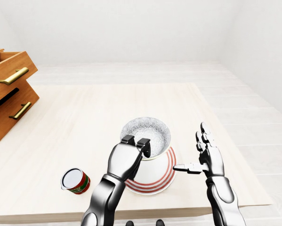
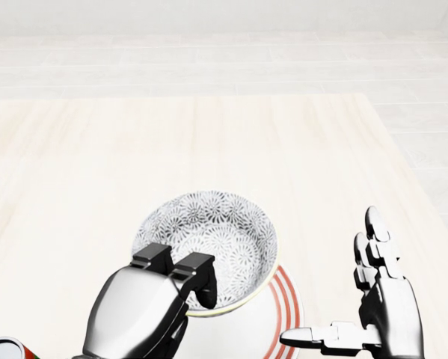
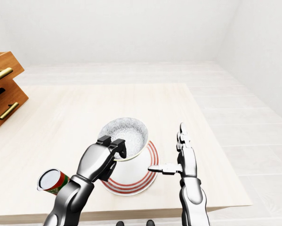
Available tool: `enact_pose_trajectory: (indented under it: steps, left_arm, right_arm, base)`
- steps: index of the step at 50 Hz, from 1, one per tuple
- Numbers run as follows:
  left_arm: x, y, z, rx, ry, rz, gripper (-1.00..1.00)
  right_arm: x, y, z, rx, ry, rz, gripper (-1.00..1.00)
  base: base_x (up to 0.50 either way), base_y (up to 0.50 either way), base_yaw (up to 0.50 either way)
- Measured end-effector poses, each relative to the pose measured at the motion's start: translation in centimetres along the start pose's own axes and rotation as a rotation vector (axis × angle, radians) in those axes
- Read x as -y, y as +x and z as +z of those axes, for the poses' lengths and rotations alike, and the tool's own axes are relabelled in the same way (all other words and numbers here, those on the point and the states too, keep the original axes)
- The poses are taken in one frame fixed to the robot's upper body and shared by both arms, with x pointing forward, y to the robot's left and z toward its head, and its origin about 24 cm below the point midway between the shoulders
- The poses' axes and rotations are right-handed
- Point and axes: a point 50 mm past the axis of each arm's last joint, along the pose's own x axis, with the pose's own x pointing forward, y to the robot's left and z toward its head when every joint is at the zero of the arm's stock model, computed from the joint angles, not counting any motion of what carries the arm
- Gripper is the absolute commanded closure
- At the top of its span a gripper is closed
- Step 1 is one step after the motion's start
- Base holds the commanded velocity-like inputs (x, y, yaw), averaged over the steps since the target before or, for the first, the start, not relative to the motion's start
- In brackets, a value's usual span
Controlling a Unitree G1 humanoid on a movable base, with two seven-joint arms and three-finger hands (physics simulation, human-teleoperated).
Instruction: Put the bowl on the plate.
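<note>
Pale wooden table (image 2: 96,164) fills the views. Nearest, the left hand (image 2: 141,310) clasps the bowl (image 2: 209,232) by its near rim, fingers hooked inside. The bowl sits tilted over the plate (image 2: 285,299); whether it touches, I cannot tell. Levelling, lowering and letting go seem left. The right hand (image 2: 384,307) stands spread, empty, beside the plate. A can (image 1: 75,181) lies well left, drawers (image 1: 9,94) farther off; neither obstructs.
</note>
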Motion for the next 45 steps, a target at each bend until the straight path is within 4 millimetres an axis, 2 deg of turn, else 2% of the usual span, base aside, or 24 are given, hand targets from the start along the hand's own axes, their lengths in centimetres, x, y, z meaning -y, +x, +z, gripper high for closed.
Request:
enact_pose_trajectory:
  steps: [19,45]
  left_arm:
    - [1.9,-0.5,-0.5,-0.026,0.007,-0.028,1.0]
    - [2.5,-1.1,-0.3,-0.025,0.0,-0.04,1.0]
  right_arm:
    - [0.0,-0.3,-0.3,-0.006,0.002,-0.003,-1.0]
    - [-0.1,0.1,0.2,-0.005,-0.001,0.005,-1.0]
  base:
    - [0.0,0.0,0.0]
    - [0.0,0.0,0.0]
